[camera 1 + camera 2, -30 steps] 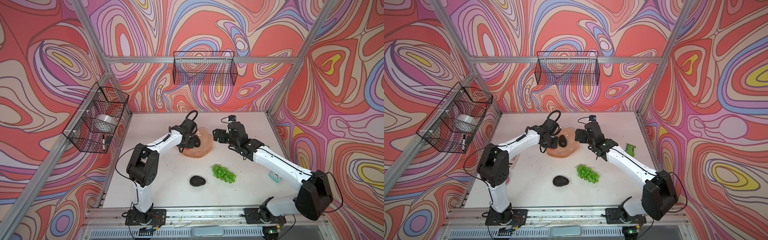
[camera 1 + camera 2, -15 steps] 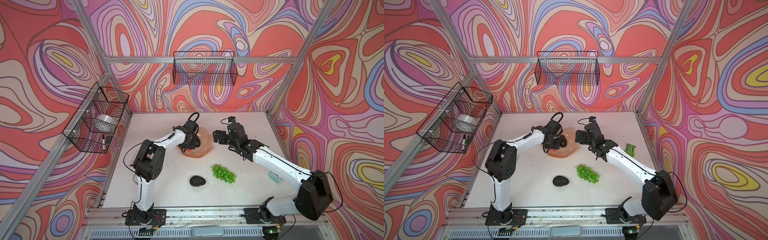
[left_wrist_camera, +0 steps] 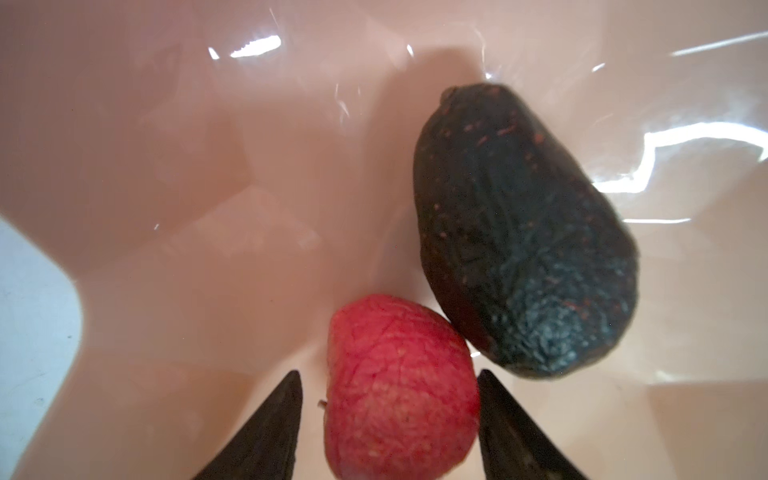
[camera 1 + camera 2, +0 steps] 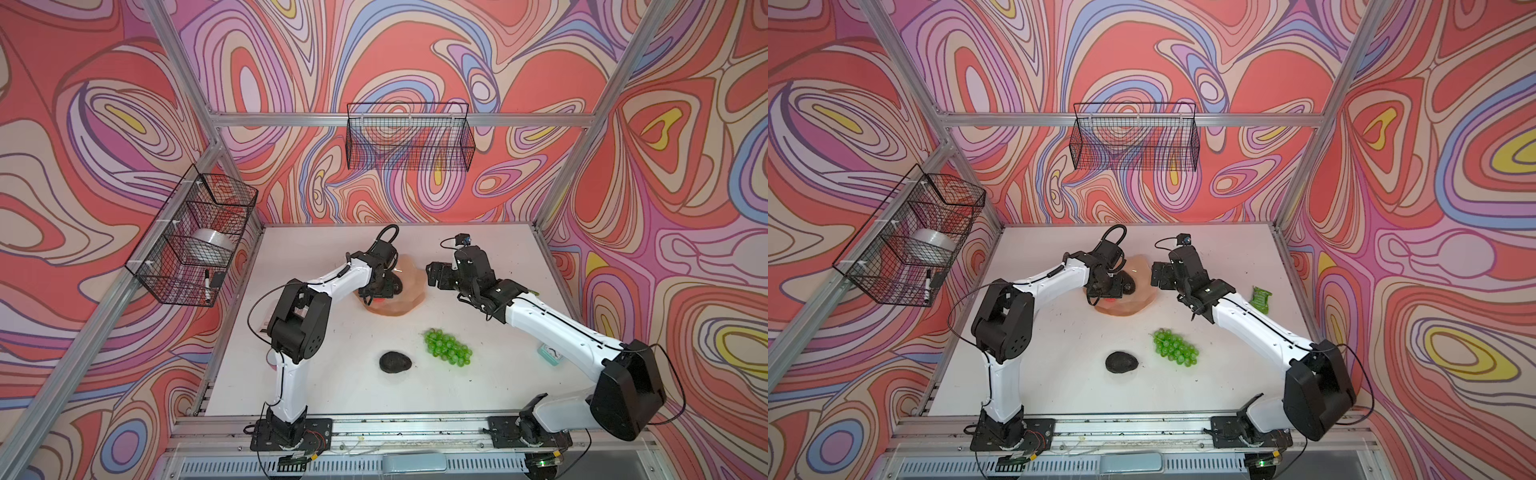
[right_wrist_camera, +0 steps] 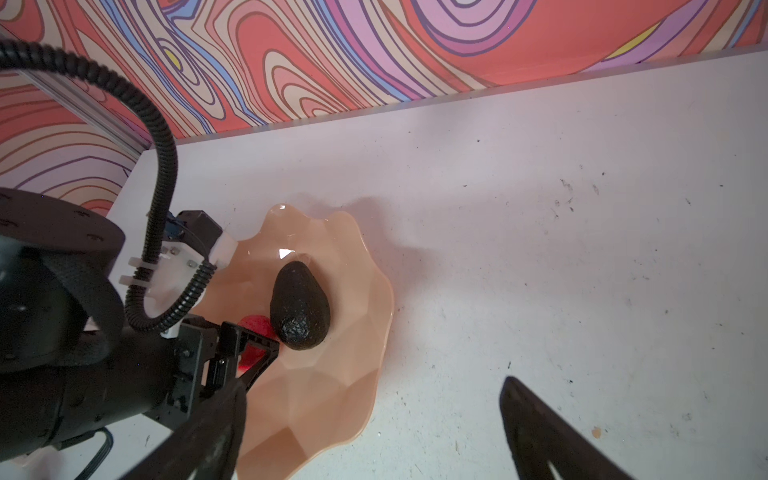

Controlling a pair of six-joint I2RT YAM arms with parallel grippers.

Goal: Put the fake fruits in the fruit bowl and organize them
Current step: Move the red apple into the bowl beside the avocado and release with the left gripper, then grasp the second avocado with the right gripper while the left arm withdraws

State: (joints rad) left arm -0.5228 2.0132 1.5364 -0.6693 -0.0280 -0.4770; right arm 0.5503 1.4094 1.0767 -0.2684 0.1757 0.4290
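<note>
Red wrinkled strawberry-like fruit (image 3: 399,386): on peach-pink glossy bowl (image 3: 166,166) floor, between left gripper (image 3: 389,372) jaws, parted, ungripped; touching dark pear-shaped avocado (image 3: 523,232). Right gripper (image 5: 372,380) wide, empty.

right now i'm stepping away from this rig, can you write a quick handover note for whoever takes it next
Grippers: the left gripper is open, jaws either side of the strawberry, which lies in the fruit bowl. The right gripper is open and empty, hovering beside the bowl.
Done: the strawberry and one avocado are in the bowl, side by side.
Left: the second avocado and the grapes lie on the table in front of the bowl. Both need to go in, then tidy the arrangement.
</note>
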